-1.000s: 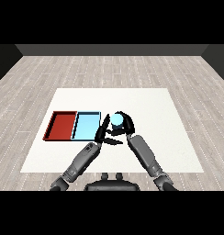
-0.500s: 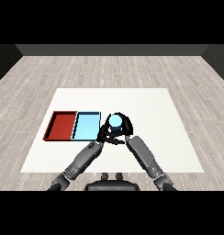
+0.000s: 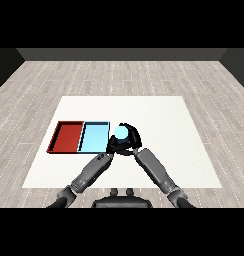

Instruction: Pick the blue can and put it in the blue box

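right hand (image 3: 128, 142) is curled round the blue can (image 3: 120, 132), pale top facing up at the camera, and it sits just off the blue tray (image 3: 94, 137) on that tray's 3 o'clock side, close to the rim. can't tell if the can is lifted or touching the table. left hand (image 3: 113, 148) is tucked right under the can at about 7 o'clock from it, crowded against the right hand; it's a dark clump there, so i can't tell what it's doing. red tray (image 3: 69, 136) is at 9 o'clock of the blue one, touching it.

my take on doing this step well: carry the can toward 9 o'clock, keep it upright, get it high enough to clear the near wall before it crosses, and only let go once it's over the middle of the blue floor, not the edge by the red tray. the left forearm is in the way-ish, so i'd keep it low or pull it back.

compared with half a second ago, the can and right hand have slid a bit toward the tray, and the left hand has closed in underneath. trays haven't budged.
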Controlling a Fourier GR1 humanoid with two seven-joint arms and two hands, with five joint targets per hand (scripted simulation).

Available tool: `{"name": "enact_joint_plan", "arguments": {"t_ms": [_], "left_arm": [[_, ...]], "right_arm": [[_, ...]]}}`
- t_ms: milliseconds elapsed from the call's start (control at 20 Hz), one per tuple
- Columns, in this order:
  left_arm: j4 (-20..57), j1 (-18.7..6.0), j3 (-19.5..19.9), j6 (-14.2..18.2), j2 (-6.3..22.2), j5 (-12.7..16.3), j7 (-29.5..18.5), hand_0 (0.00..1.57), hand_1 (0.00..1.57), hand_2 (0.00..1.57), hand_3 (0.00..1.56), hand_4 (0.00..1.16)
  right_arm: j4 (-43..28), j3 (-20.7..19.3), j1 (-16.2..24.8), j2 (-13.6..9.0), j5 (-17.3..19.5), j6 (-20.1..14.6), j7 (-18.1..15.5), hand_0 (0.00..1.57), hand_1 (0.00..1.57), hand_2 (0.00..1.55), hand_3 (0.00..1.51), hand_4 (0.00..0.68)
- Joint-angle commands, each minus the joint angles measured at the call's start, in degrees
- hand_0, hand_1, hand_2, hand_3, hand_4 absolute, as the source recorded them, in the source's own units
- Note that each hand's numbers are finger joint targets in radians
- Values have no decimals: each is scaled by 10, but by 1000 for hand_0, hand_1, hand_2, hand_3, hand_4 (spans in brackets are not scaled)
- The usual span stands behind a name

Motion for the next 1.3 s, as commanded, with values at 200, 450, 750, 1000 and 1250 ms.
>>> {"name": "enact_joint_plan", "arguments": {"t_ms": [200, 450, 750, 1000, 1250], "left_arm": [[-9, -22, -43, 47, -1, 7, 10, 0, 0, 0, 0, 0], [60, -50, -12, 25, -1, 39, 3, 0, 0, 0, 0, 0], [25, -34, -19, 103, 0, 28, 26, 1571, 1571, 1571, 1486, 1149], [52, -100, -45, 146, -1, 63, 64, 1571, 1571, 1555, 1458, 1134], [32, -44, -26, 135, -1, 11, 33, 1571, 1571, 1559, 1473, 1141]], "right_arm": [[10, 34, -16, 0, 0, -26, 6, 1434, 1434, 1447, 1349, 515], [0, 43, -14, 0, -8, -22, -12, 1446, 1446, 1447, 1363, 497], [-2, 29, -1, 0, -21, -4, -26, 1424, 1424, 1459, 1375, 513], [21, 26, -6, 0, -27, 8, -32, 1419, 1419, 1454, 1372, 529], [-9, 17, -36, 0, -27, -8, 8, 1433, 1433, 1465, 1382, 531]]}}
